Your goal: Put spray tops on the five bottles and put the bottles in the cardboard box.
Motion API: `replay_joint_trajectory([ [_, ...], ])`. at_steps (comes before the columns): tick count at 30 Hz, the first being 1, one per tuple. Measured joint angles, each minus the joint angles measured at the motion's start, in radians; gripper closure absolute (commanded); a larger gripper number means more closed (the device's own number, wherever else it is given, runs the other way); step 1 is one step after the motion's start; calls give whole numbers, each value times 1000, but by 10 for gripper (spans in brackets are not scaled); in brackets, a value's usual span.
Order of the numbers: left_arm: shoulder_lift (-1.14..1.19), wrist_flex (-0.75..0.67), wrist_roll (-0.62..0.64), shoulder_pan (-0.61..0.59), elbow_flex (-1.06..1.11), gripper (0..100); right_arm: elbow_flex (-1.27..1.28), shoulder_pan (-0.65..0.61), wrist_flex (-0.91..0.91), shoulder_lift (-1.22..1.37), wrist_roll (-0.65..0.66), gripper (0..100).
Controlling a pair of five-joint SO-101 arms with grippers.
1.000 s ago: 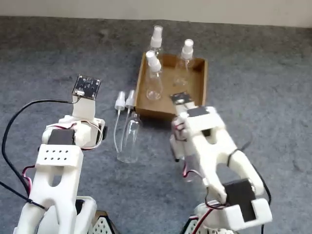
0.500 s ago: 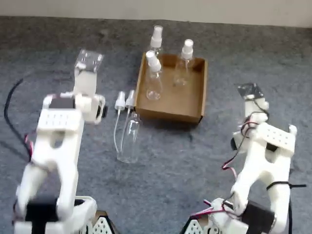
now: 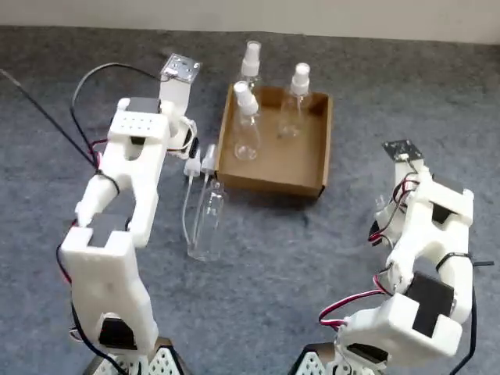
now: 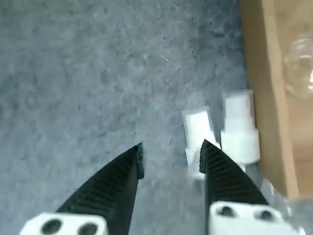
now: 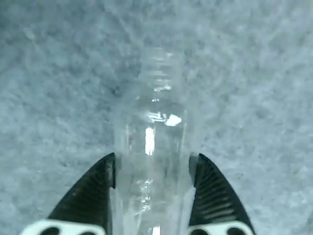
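My left gripper (image 4: 172,147) (image 3: 188,147) hangs open just above two loose white spray tops (image 4: 198,129) (image 3: 201,160) lying beside the cardboard box (image 3: 273,181). One spray top (image 4: 239,129) touches the box wall. A clear bottle (image 3: 207,220) without a top lies on the carpet below them. My right gripper (image 5: 152,159) (image 3: 383,215) is shut on another clear uncapped bottle (image 5: 156,107), off to the right of the box. Two topped bottles (image 3: 246,125) (image 3: 295,101) stand in the box; a third (image 3: 250,62) stands at its far edge.
Grey carpet (image 3: 351,78) covers the table. The spray tops' thin tubes (image 3: 186,207) run alongside the lying bottle. Open carpet lies between the box and the right arm, and in front of the box.
The left arm moved forward to the spray tops beside the box. The right arm left the box's front and now sits at the right, nearly still over the last half second.
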Motion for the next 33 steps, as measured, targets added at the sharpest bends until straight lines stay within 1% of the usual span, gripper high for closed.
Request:
replay_joint_trajectory([
  [4, 97, 0, 5, 6, -92, 839, -2, 0, -2, 0, 44, 993],
  [8, 195, 0, -5, 8, -146, 839, -2, 0, -2, 0, 51, 993],
  [12, 227, 2, -5, 6, -170, 844, -2, 0, -2, 0, 51, 993],
  [14, 227, 15, -2, 6, -178, 896, -2, 2, -2, 0, 51, 993],
  [16, 229, 60, -2, 0, -186, 967, -2, 2, -2, 0, 51, 988],
  [18, 229, 104, -2, -6, -189, 998, -2, 2, -2, 0, 51, 971],
  [23, 229, 212, -2, -25, -189, 997, -2, 2, -2, 0, 51, 917],
  [28, 207, 310, -3, -54, -203, 997, -2, 20, -2, 0, 51, 906],
  [33, 35, 413, -38, -72, -169, 997, -2, 87, -2, 0, 38, 904],
])
